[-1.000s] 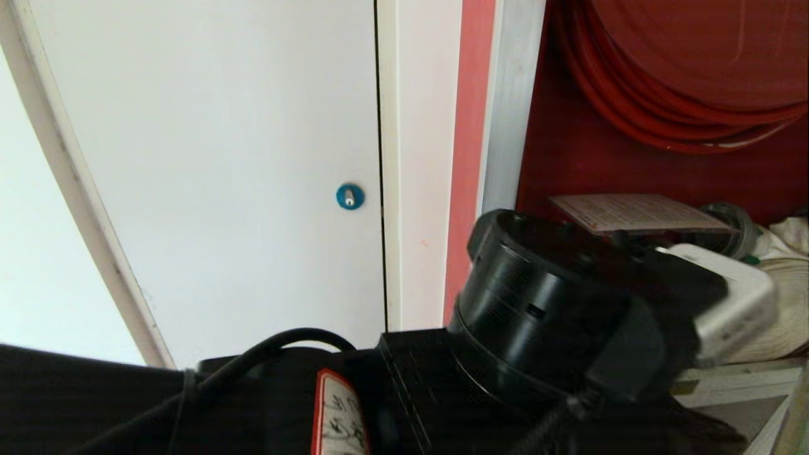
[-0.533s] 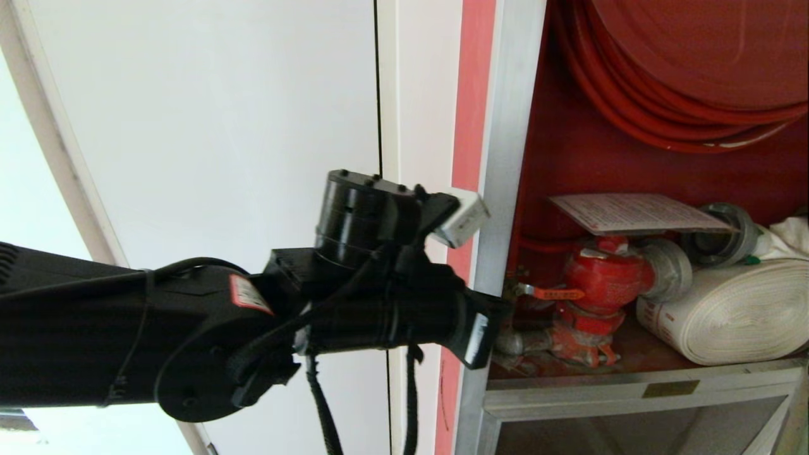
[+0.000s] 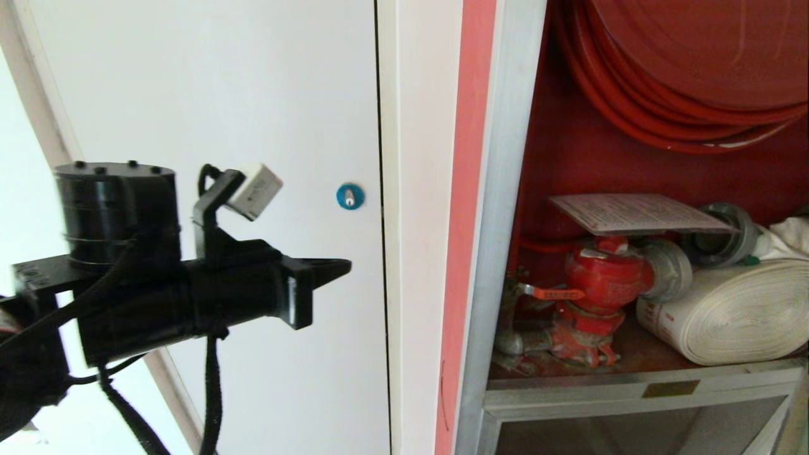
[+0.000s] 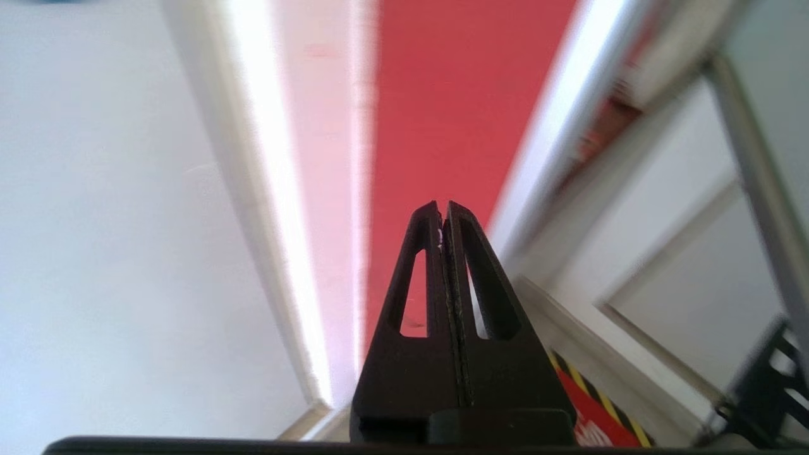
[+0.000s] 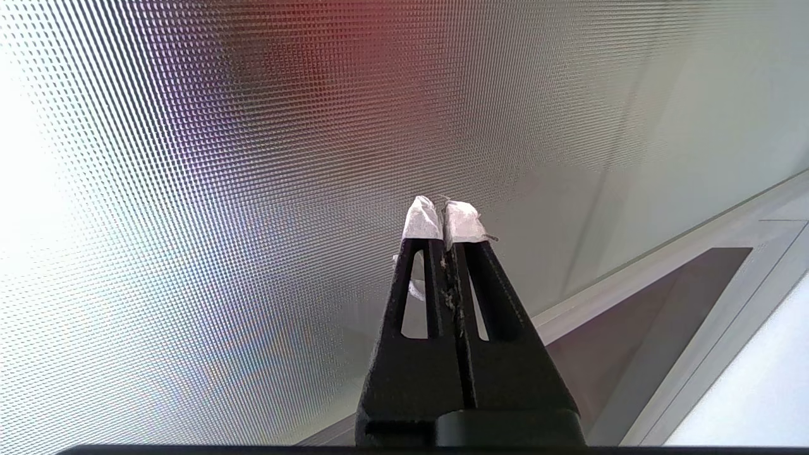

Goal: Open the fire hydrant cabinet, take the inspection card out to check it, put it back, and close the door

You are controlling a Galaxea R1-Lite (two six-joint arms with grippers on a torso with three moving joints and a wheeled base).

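The cabinet stands open and the card lies flat on the red valve, so the left claw, clenched and empty before the white door, should probably swing wide of the frame toward the cabinet's door. The card is white, finely gridded. The right claw is clenched by frosted glass.
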